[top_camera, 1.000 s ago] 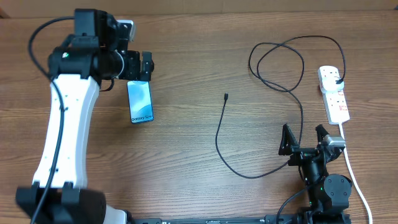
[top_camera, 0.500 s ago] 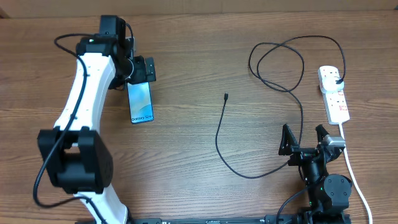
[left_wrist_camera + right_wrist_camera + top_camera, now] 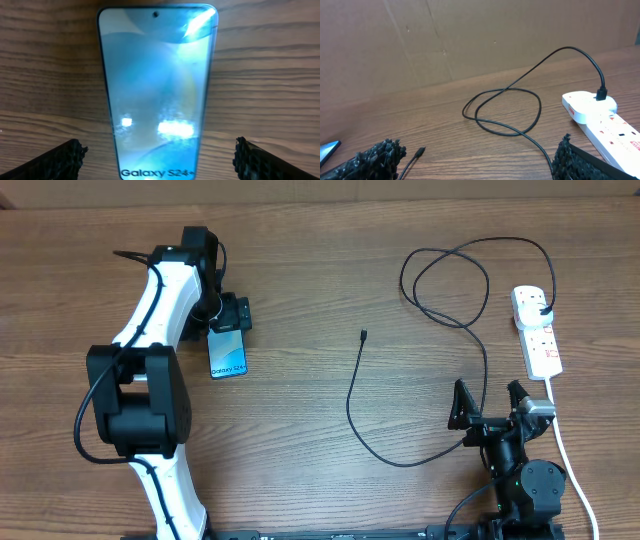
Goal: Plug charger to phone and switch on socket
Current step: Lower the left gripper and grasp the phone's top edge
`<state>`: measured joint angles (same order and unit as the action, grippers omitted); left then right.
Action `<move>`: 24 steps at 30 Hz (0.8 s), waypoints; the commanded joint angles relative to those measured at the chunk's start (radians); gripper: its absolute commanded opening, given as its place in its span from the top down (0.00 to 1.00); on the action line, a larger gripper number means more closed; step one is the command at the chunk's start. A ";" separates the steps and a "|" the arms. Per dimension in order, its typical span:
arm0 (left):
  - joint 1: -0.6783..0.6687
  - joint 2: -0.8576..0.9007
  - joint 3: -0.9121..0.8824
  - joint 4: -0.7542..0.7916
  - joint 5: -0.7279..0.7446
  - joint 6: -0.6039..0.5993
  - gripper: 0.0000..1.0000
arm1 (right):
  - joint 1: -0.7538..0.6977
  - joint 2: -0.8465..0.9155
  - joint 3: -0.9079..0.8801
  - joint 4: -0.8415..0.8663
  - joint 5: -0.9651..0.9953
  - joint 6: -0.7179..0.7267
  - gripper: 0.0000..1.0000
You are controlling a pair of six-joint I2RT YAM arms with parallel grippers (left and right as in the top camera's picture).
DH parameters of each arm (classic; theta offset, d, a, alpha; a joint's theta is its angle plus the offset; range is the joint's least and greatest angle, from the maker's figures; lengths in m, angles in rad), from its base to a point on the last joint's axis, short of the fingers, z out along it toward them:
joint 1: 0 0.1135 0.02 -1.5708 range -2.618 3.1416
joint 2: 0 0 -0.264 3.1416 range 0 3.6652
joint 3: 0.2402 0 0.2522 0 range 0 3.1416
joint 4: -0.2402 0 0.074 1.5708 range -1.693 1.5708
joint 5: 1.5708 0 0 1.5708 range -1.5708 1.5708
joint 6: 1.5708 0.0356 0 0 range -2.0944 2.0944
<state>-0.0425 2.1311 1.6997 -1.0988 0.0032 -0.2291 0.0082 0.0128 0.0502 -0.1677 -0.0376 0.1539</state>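
A wooden tabletop (image 3: 300, 260) is seen from above. The phone (image 3: 227, 355) lies flat on the left side, screen up and lit pale blue. The left arm (image 3: 160, 285) bends over it. The left jaws hang over the phone's far end, spread wide and holding nothing. That placing looks like a set-up to grip or steady the phone across its width so the connector can be pushed in.

The charger (image 3: 352, 395) is a thin black cable snaking across the middle and right. Its tip (image 3: 364, 335) lies loose on the wood, well apart from the phone, between phone and socket. Its plug (image 3: 541, 305) sits in the far end of the socket (image 3: 545, 345), a white strip near the right edge, so only the phone end seems left to connect. The right arm (image 3: 525, 480) sits at the near edge, just beside the cable. The right jaws gape wide and empty, likely waiting to fetch the tip.

The left wrist view adds what the arm hides from above. The jaw tips sit at the lower corners, one on either side of the phone, neither touching it. It also shows the words "Galaxy S24+". I cannot tell how high the tips are above the phone.

The right wrist view, well above the wood, shows the plug seated upright and the cable's loop. No view shows whether the red-marked switches are on.
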 commanded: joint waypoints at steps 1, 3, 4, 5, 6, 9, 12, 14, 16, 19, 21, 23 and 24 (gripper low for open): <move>0.016 0.021 0.024 -0.003 -0.032 0.027 0.00 | 0.006 -0.010 -0.005 0.006 -0.001 0.002 0.00; 0.017 0.024 0.024 0.000 -0.029 0.027 0.00 | 0.006 -0.010 -0.005 0.006 -0.001 0.002 0.00; 0.017 0.024 0.024 0.003 -0.029 0.027 0.00 | 0.006 -0.010 -0.005 0.006 -0.001 0.002 0.00; 0.017 0.024 0.024 0.007 -0.028 0.027 0.01 | 0.006 -0.010 -0.005 0.006 -0.001 0.002 0.00; 0.016 0.024 0.024 0.009 -0.029 0.027 0.01 | 0.006 -0.010 -0.005 0.006 -0.001 0.002 0.00; 0.016 0.024 0.024 0.014 -0.028 0.028 0.01 | 0.006 -0.010 -0.005 0.006 -0.001 0.002 0.00; 0.014 0.024 0.024 0.021 -0.027 0.043 0.01 | 0.006 -0.010 -0.005 0.006 -0.001 0.002 0.00; 0.014 0.024 0.024 0.026 -0.017 0.047 0.01 | 0.006 -0.010 -0.005 0.006 -0.001 0.002 0.00; 0.014 0.024 0.024 0.033 0.015 0.068 0.00 | 0.006 -0.010 -0.005 0.006 -0.001 0.002 0.00; 0.014 0.024 0.024 0.035 0.023 0.072 0.00 | 0.006 -0.010 -0.005 0.006 -0.001 0.002 0.00; 0.014 0.024 0.023 0.037 0.023 0.072 0.00 | 0.006 -0.010 -0.005 0.006 -0.001 0.002 0.00; 0.014 0.024 0.023 0.037 0.023 0.072 0.00 | 0.006 -0.010 -0.005 0.006 -0.001 0.002 0.00; 0.014 0.024 0.023 0.036 0.023 0.072 0.00 | 0.006 -0.010 -0.005 0.006 -0.001 0.002 0.00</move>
<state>-0.0303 2.1437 1.7008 -1.0641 0.0124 -0.1799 0.0082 0.0128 0.0502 -0.1680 -0.0376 0.1539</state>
